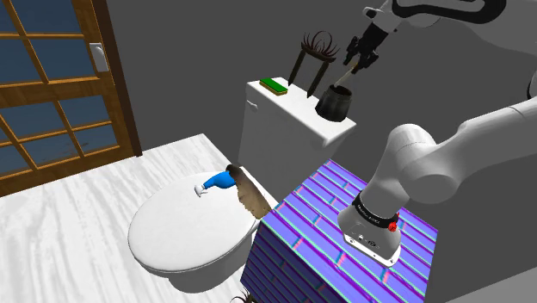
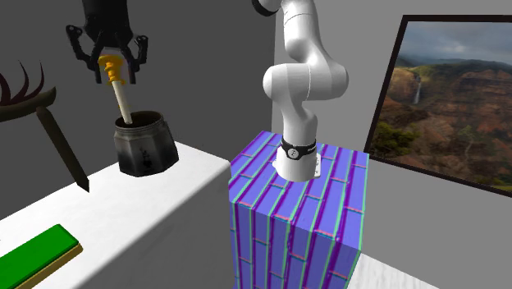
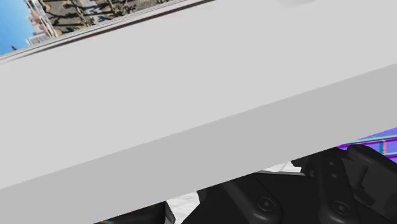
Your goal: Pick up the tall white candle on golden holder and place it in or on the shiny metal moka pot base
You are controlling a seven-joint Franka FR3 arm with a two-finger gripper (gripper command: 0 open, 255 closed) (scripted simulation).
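From the shoulder view I see the gripper (image 1: 356, 58) above the dark moka pot base (image 1: 336, 104) on the white tank top (image 1: 293, 109), with the candle (image 1: 340, 80) slanting down into the pot. In the second exterior view, the fingers (image 2: 79, 51) stand spread apart on either side of the golden holder (image 2: 111, 67), and the white stem rests inside the pot. The wrist view gives me a grey wall (image 3: 191, 95).

Bright, even light from above: the cistern lid (image 1: 297, 112) glares near-white, the stand (image 1: 284, 258) has one shaded side face, and the moka pot base (image 2: 144, 148) carries dull highlights.
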